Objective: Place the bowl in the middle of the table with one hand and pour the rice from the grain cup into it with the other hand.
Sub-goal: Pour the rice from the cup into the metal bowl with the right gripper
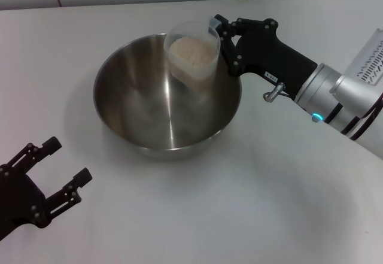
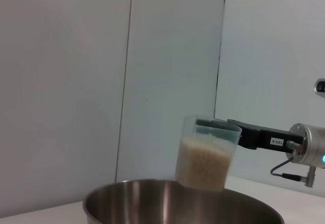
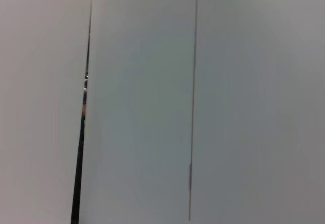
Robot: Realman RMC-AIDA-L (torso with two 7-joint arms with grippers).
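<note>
Above centre in the head view, the right gripper (image 1: 219, 36) is clamped on the grain cup (image 1: 192, 51), held slightly tilted over the bowl (image 1: 167, 93). The rice (image 1: 192, 50) could overshoot the far rim if tipped fast. The left gripper (image 1: 67, 168) waits spread and empty at lower left.

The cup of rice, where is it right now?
The grain cup hangs in the right gripper over the far side of the steel bowl, near the middle of the white table, still full of rice.
</note>
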